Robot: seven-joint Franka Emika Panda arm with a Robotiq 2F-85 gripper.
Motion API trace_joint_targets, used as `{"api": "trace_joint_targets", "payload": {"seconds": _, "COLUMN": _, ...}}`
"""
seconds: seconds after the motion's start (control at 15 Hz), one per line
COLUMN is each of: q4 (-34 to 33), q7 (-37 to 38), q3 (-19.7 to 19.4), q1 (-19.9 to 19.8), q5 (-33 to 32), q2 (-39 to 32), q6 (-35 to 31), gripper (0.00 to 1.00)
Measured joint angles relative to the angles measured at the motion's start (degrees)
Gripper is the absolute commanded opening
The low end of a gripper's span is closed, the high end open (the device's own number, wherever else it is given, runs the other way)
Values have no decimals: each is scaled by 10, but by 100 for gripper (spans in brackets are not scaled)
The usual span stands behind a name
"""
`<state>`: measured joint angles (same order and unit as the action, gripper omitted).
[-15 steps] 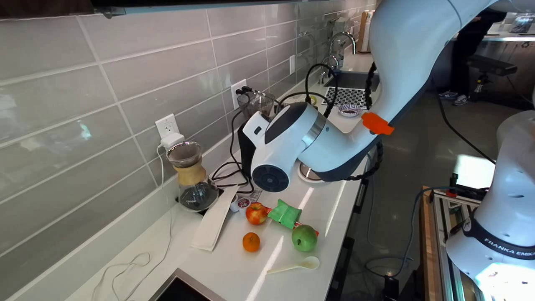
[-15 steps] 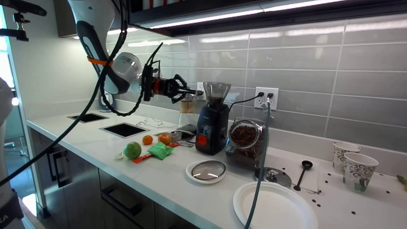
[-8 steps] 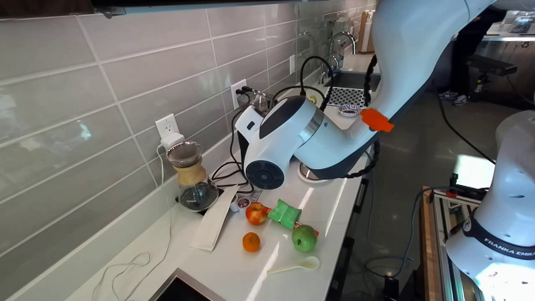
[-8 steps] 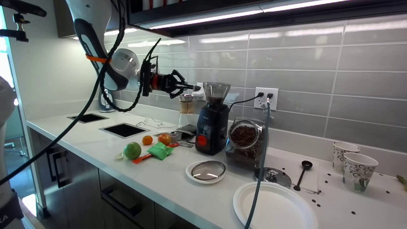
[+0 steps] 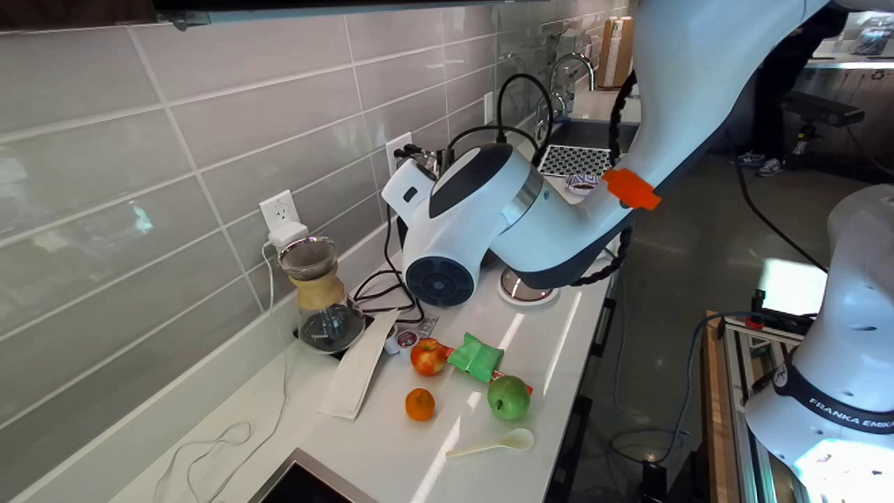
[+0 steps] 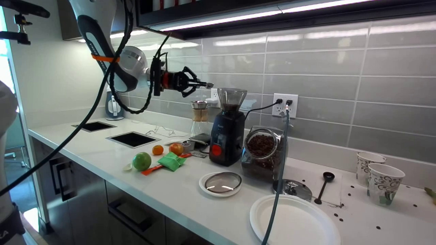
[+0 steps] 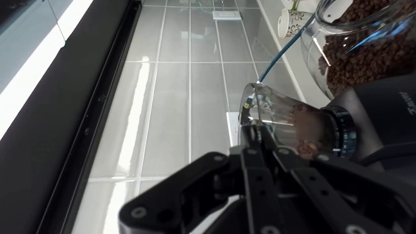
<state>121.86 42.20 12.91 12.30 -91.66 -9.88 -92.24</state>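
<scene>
Glossy gray wall tiles [image 6: 318, 61] line a kitchen whose dark floor [image 5: 670, 265] leads back to a person in black trousers [image 5: 775, 112]. Along the wall runs a white tabletop [image 6: 153, 177], set over dark cabinets [image 6: 87, 194]. A white robot arm [image 5: 670, 105] arches above it in both exterior views. On the tabletop, near the wall, stands a black coffee grinder [image 6: 224, 139], just beside a glass jar [image 6: 264, 156] of brown beans [image 6: 261, 144]; a white plate [image 6: 296, 221] lies toward the front edge. The grinder's clear hopper [image 6: 232, 97] stands upright with coffee [image 7: 305, 148] visible inside. Near its rim but apart from it hangs the pincer [image 6: 210, 85], clenched, a small grey object in its grip. The step in hand appears to be lining up beside the hopper; the next move would call for slow, exact steering, since a bump could shift it. Patterned cups [image 6: 385, 183] stand at one end, well apart from a green fruit [image 6: 141, 161], a red apple [image 6: 176, 148] and an orange [image 6: 157, 149]. Dark specks [image 6: 341, 219], probably loose beans, dot the surface.
</scene>
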Motion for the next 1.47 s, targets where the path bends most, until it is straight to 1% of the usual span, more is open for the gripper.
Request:
{"api": "trace_joint_targets", "payload": {"seconds": 0.33, "q4": -1, "q7": 1, "q3": 0, "q1": 0, "q5": -6, "q2": 25, "q6": -14, "gripper": 1}}
{"api": "trace_joint_targets", "payload": {"seconds": 0.67, "q4": 8, "q7": 16, "q3": -7, "q1": -8, "q5": -6, "q2": 62, "q6": -52, "gripper": 1}}
{"api": "trace_joint_targets", "payload": {"seconds": 0.87, "q4": 22, "q7": 34, "q3": -19, "q1": -20, "q5": -6, "q2": 87, "q6": -100, "gripper": 1}}
{"api": "trace_joint_targets", "payload": {"seconds": 1.2, "q4": 43, "q7": 60, "q3": -50, "q1": -46, "q5": -6, "q2": 127, "q6": -201, "gripper": 1}}
{"api": "trace_joint_targets", "payload": {"seconds": 1.27, "q4": 46, "q7": 62, "q3": -56, "q1": -50, "q5": -6, "q2": 133, "q6": -222, "gripper": 4}}
{"api": "trace_joint_targets", "payload": {"seconds": 1.33, "q4": 48, "q7": 63, "q3": -62, "q1": -53, "q5": -6, "q2": 139, "q6": -243, "gripper": 4}}
{"api": "trace_joint_targets", "payload": {"seconds": 1.47, "q4": 50, "q7": 64, "q3": -68, "q1": -59, "q5": -6, "q2": 145, "q6": -262, "gripper": 4}}
